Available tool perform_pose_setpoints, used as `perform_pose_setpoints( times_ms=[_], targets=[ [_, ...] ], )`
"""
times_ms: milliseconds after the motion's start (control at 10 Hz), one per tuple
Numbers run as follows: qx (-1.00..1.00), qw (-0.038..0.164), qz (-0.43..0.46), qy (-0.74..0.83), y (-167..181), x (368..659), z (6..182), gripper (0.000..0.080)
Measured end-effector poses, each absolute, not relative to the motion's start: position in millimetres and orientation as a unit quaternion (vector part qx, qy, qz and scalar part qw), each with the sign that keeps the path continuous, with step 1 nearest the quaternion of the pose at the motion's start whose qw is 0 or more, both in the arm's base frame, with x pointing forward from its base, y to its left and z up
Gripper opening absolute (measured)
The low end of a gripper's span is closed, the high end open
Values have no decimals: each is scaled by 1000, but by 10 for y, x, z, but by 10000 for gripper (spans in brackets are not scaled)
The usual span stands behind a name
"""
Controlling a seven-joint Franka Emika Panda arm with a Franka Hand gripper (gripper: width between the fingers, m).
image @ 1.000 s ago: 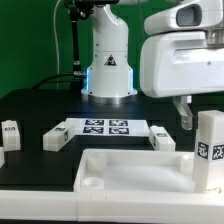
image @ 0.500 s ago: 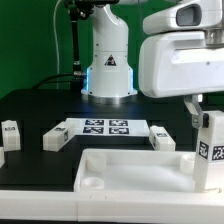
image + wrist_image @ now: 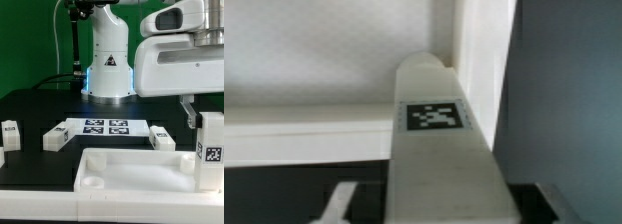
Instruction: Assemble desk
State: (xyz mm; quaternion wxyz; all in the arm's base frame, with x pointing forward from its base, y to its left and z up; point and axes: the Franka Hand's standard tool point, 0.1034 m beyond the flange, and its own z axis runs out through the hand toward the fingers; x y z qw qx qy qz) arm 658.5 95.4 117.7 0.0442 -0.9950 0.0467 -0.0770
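At the exterior view's right, the gripper [image 3: 205, 114] is clamped on an upright leg [image 3: 211, 152] over a corner of the tabletop [image 3: 130, 172]. A loose leg [image 3: 55, 138] lies just beside the marker board [image 3: 105, 128].

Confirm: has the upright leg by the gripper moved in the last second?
Yes. The leg has turned roughly in place; its tag now faces the camera more squarely.
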Motion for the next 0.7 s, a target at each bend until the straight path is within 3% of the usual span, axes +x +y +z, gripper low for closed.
perform_pose_setpoints(
  times_ms=[700],
  targets=[
    [-938, 57, -68, 335, 937, 6592, 1179, 292]
  ],
)
